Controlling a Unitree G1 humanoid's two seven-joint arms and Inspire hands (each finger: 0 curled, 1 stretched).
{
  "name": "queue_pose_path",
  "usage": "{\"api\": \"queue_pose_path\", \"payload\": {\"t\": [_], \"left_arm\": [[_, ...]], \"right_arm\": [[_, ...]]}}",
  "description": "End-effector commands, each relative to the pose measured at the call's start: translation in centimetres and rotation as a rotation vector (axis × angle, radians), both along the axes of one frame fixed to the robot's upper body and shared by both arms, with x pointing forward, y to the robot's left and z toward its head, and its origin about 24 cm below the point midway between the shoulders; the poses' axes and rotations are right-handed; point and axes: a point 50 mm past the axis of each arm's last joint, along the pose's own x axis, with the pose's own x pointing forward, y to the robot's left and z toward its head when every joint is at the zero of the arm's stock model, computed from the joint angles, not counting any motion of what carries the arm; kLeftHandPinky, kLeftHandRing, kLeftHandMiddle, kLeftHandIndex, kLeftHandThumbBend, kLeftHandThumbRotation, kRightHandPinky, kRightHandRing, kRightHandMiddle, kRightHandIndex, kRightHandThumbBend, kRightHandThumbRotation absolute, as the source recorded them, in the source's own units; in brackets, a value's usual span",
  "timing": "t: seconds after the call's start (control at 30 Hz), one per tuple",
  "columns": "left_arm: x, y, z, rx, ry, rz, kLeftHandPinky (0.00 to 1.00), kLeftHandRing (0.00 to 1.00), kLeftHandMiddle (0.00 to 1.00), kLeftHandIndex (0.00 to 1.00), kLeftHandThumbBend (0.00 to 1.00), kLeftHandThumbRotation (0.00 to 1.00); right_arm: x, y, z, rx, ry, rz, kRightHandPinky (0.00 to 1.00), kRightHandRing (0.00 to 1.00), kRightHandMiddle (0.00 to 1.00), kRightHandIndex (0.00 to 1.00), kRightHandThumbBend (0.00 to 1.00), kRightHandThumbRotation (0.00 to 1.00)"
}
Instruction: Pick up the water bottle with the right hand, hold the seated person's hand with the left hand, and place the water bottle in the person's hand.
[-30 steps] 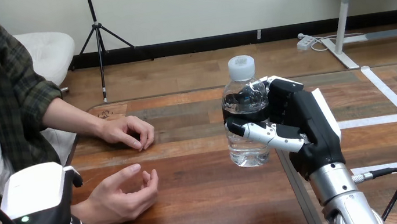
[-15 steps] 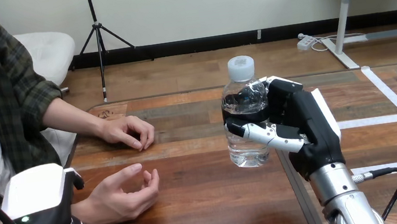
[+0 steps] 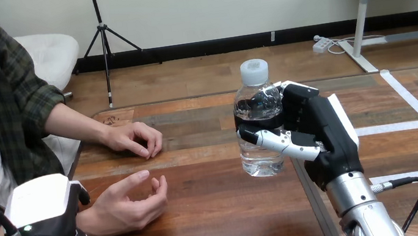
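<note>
A clear water bottle (image 3: 256,110) with a white cap is held upright near the table's middle. My right hand (image 3: 321,134) is shut on it from the right, thumb across the front and fingers behind. Its base hangs clear of the wood. At the lower left the person's nearer hand (image 3: 123,205) lies palm up with loosely curled fingers, well left of the bottle. My left hand (image 3: 41,208) is at that hand's wrist, thumb on the near side and fingers on the far side of it.
The person's other hand (image 3: 135,139) rests palm down on the wooden table (image 3: 220,215), farther back at the left. A seam runs down the table just right of the bottle. White tape lines mark the right part.
My left hand has edged slightly right along the person's wrist, and the person's nearer hand has shifted a little. The bottle and my right hand have stayed in place.
</note>
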Motion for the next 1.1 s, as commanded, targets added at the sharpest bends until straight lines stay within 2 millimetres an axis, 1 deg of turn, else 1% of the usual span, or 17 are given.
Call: {"api": "queue_pose_path", "payload": {"t": [0.0, 0.27, 0.57, 0.87, 1.07], "left_arm": [[-0.42, -1.39, -1.65, -0.016, 0.107, -0.043, 0.55, 0.61, 0.66, 0.67, 0.84, 0.0], [-0.36, -1.42, -1.74, -0.026, 0.169, -0.024, 0.54, 0.61, 0.66, 0.67, 0.82, 0.0], [-0.22, -1.58, -1.9, -0.023, 0.255, -0.016, 0.57, 0.65, 0.69, 0.7, 0.8, 0.0], [-0.22, -1.75, -2.14, -0.013, 0.288, -0.031, 0.54, 0.61, 0.66, 0.7, 0.82, 0.0], [-0.18, -1.87, -2.27, -0.018, 0.305, -0.036, 0.52, 0.59, 0.64, 0.7, 0.81, 0.0]], "right_arm": [[1.2, 0.1, 3.2, 0.015, -0.129, 0.0, 0.32, 0.39, 0.44, 0.44, 0.29, 0.0], [1.22, 0.11, 3.24, 0.019, -0.129, 0.0, 0.32, 0.39, 0.44, 0.45, 0.29, 0.0], [1.23, 0.09, 3.27, 0.03, -0.133, 0.004, 0.32, 0.39, 0.45, 0.45, 0.28, 0.0], [1.25, 0.04, 3.29, 0.038, -0.128, 0.0, 0.32, 0.39, 0.44, 0.44, 0.28, 0.0], [1.23, 0.03, 3.35, 0.049, -0.124, -0.001, 0.32, 0.39, 0.44, 0.44, 0.28, 0.0]]}}
